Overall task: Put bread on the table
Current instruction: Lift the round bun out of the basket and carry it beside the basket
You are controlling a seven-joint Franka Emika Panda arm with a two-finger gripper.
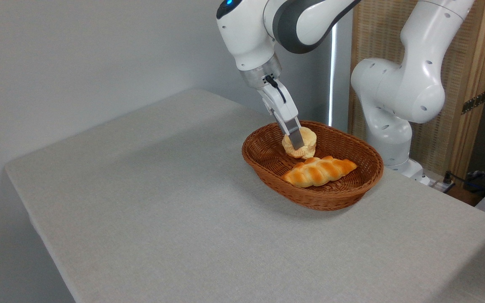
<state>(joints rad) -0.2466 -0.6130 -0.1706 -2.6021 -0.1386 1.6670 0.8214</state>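
From the fixed camera, my end effector (296,143) reaches down into the basket (335,198) and one grey finger lies across the front of the bread (305,141). The other finger is hidden behind the bun, so I judge I am clamped on it across its flaky sides, though the far contact is out of sight. The bread is inside the basket, toward the back, just behind the loaf (319,171) and near or touching it; whether it rests on the weave or is slightly raised I cannot tell.

I expect the bun to be light, soft and crumbly, so a gentle hold low on its layered sides suits it best.

The basket is stiff brown wicker, oval. The loaf is glossy and braided. The desk (150,210) is pale grey, cloth-textured, with a rounded corner.
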